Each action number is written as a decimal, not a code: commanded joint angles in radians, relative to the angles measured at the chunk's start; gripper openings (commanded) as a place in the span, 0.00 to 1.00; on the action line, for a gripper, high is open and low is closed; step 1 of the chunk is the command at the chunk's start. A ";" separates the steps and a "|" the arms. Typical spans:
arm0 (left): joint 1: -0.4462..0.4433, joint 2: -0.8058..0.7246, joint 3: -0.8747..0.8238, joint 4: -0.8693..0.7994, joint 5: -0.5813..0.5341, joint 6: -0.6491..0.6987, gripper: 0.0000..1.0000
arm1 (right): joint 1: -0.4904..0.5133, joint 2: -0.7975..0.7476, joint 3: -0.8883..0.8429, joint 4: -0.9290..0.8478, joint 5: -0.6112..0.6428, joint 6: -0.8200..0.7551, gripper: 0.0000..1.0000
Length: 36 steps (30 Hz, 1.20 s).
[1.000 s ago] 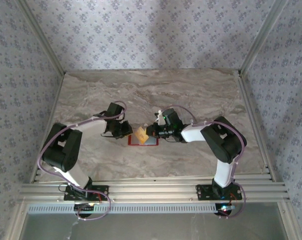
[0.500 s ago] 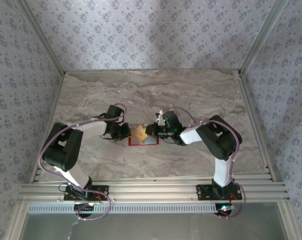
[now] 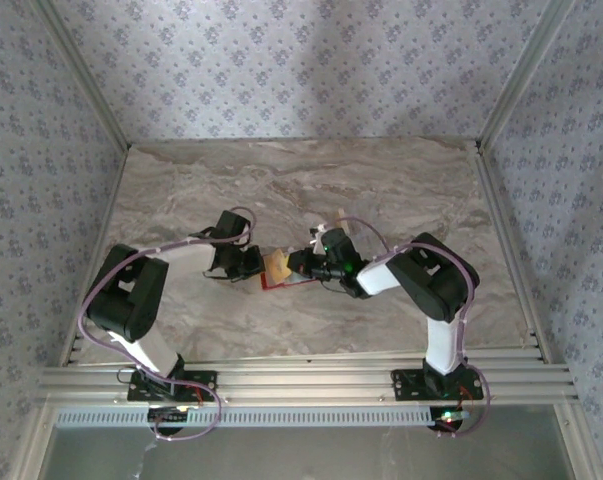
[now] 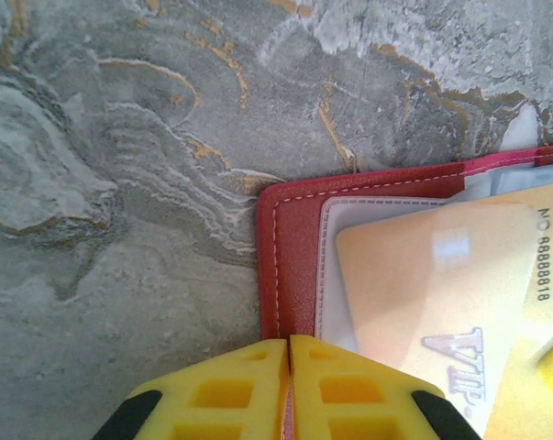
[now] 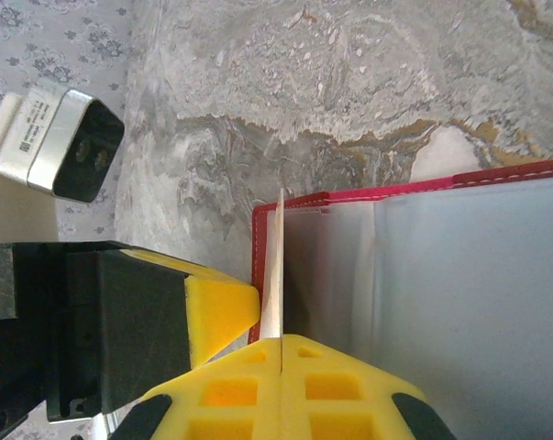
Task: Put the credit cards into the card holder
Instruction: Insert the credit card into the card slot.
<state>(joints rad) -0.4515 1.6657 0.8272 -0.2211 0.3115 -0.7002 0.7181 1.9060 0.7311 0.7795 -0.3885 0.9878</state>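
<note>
Clamping the card holder edge, left tool; right tool pinches credit card edge-on.

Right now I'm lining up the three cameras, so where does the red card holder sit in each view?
Top external: the card holder is just below picture centre.
Left wrist: its red corner, lower centre to right edge.
Right wrist: its red-edged clear pocket, right half.
Shared landmark: the yellow credit card at the holder.
</note>
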 commanded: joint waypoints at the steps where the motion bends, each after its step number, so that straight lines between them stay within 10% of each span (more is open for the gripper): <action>1: -0.027 0.072 -0.033 -0.038 -0.021 -0.005 0.10 | 0.027 0.021 -0.016 0.021 0.048 0.007 0.00; 18: -0.035 0.080 -0.030 -0.017 -0.016 -0.019 0.10 | 0.137 0.025 0.047 -0.098 0.163 -0.053 0.00; 36: -0.006 0.055 -0.023 -0.028 -0.001 0.019 0.13 | 0.137 -0.025 0.138 -0.385 0.129 -0.147 0.28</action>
<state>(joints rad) -0.4503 1.6699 0.8284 -0.2138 0.3164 -0.7025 0.8265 1.8915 0.8394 0.5117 -0.2096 0.8742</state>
